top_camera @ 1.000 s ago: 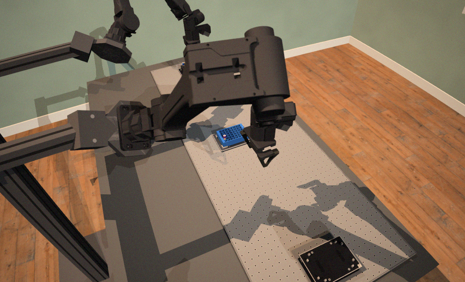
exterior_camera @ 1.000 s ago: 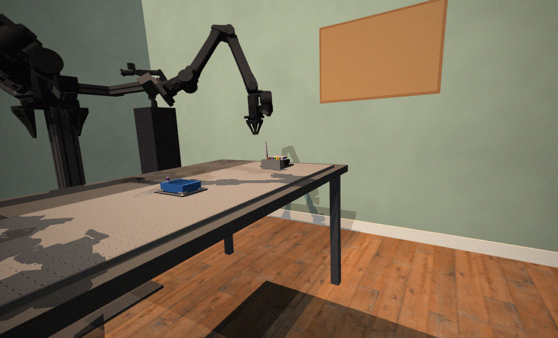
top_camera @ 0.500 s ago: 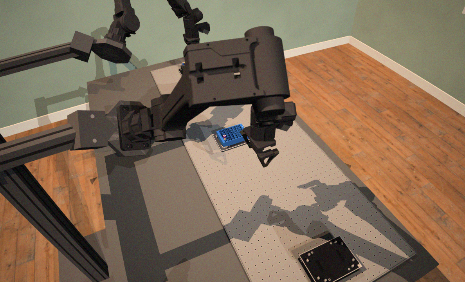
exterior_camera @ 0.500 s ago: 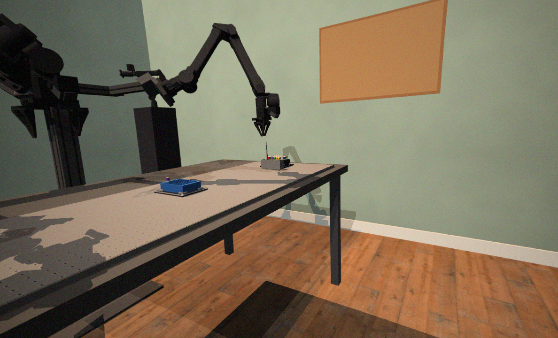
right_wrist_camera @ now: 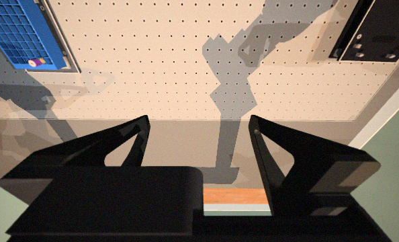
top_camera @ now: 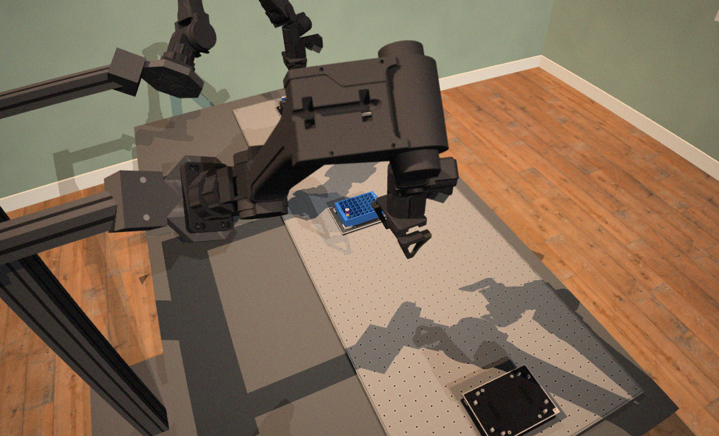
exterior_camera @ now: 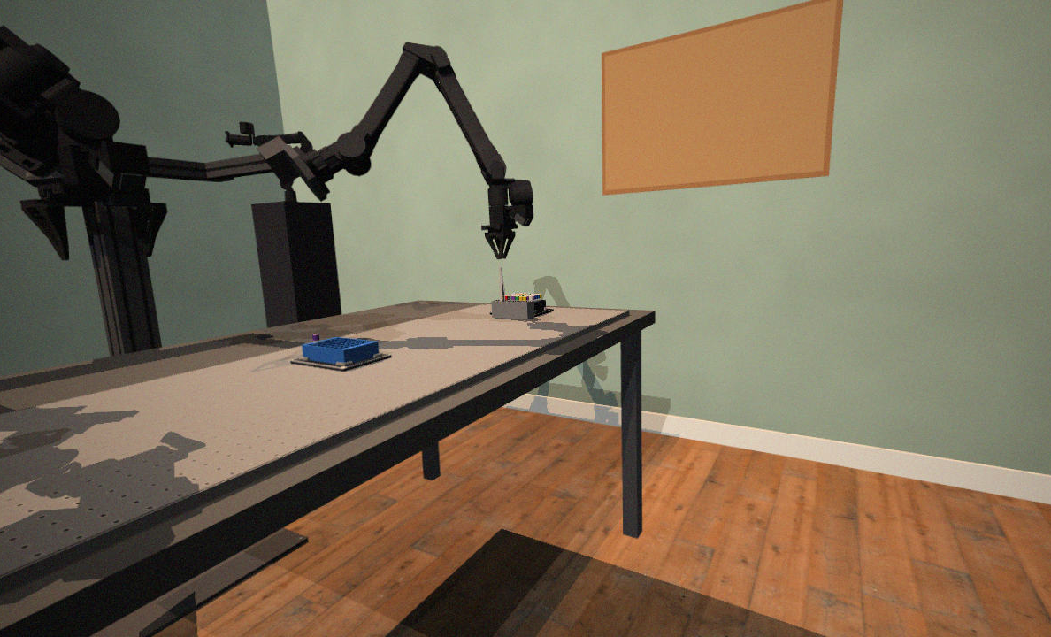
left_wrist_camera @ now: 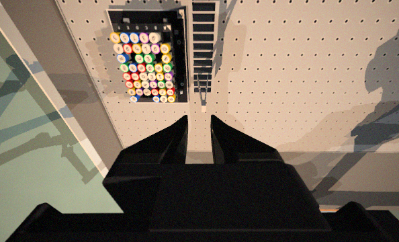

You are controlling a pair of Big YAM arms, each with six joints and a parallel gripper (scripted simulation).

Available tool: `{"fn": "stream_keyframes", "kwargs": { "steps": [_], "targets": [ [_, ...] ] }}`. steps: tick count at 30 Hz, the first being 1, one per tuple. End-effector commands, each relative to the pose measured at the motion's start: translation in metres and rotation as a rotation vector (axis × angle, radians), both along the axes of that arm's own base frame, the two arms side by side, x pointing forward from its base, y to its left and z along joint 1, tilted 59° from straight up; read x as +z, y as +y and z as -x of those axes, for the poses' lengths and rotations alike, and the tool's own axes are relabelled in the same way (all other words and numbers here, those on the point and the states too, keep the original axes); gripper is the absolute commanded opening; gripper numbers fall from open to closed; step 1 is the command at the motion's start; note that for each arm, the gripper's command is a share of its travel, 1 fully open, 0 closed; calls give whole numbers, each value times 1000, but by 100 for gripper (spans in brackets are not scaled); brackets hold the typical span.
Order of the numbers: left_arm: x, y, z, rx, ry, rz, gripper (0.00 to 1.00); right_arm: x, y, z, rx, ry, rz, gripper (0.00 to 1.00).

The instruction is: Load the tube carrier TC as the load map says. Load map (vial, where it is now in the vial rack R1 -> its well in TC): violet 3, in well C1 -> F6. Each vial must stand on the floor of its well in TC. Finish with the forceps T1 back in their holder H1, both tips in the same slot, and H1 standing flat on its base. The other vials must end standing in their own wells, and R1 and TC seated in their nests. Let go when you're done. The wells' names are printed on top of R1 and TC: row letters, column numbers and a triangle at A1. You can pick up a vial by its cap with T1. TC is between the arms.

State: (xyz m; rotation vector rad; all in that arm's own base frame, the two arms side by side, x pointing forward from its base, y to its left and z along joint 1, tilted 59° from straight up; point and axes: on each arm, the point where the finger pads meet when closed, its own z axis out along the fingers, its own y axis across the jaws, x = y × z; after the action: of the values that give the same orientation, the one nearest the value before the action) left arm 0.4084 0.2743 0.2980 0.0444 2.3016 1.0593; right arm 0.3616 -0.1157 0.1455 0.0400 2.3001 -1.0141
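Observation:
Vial rack R1 (left_wrist_camera: 132, 27) holds rows of capped vials. A violet-capped vial (left_wrist_camera: 144, 37) stands in its C1; its number looks like a 3. Holder H1 (left_wrist_camera: 203, 22) (exterior_camera: 513, 310) is beside R1, with forceps T1 (left_wrist_camera: 203, 108) (exterior_camera: 502, 283) standing in it. My left gripper (left_wrist_camera: 199, 120) (exterior_camera: 502, 257) hangs above the T1 side of H1, fingers partly open and empty. Blue carrier TC (right_wrist_camera: 43, 37) (top_camera: 357, 221) (exterior_camera: 339, 357) holds one violet-capped vial (right_wrist_camera: 35, 62) (top_camera: 347, 210) (exterior_camera: 315, 337) near a corner. My right gripper (right_wrist_camera: 199, 120) is wide open and empty, high over the table.
A black nest plate (top_camera: 509, 404) (right_wrist_camera: 384, 30) lies at the table's other end, on the far side of TC from R1. T1 rises tall above H1 and the vial caps. H1 stands close beside R1's nest, with a narrow gap between them.

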Motion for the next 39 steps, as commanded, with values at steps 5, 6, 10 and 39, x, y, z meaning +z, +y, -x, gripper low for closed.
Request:
{"fn": "stream_keyframes", "kwargs": {
  "steps": [5,6,10,39],
  "targets": [
    [-5,-4,-10,-17,14,0,24,13,2,-7,-5,-47,-5,100],
    [-5,-4,-10,-18,14,0,24,13,2,-7,-5,-47,-5,100],
    [-8,-4,-9,-13,14,2,24,13,2,-7,-5,-47,-5,100],
    [-12,-5,-8,-9,10,8,24,13,2,-7,-5,-47,-5,100]
  ]
}}
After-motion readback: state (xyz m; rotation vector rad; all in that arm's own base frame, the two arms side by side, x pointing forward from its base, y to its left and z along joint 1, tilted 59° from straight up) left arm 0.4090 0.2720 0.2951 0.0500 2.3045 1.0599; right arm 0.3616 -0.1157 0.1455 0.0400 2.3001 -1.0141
